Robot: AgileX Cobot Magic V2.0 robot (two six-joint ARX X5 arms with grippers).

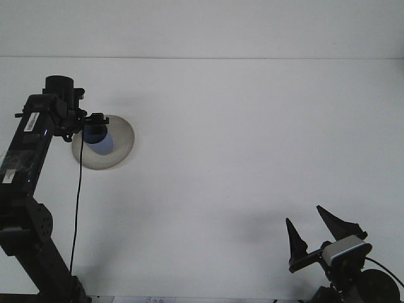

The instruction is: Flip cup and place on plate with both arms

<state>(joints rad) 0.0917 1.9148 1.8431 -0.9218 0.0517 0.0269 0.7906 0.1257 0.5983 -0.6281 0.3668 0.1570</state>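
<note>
A beige plate lies on the white table at the left. On it sits the blue cup, partly hidden by my left gripper. That gripper reaches over the plate's left side and is open; one finger stands just above the cup and clear of it. My right gripper rests at the bottom right, far from the plate. It is open and points upward, with nothing between its fingers.
The left arm rises from the bottom left corner, with a thin cable hanging beside it. The white table ends at a far edge along the wall.
</note>
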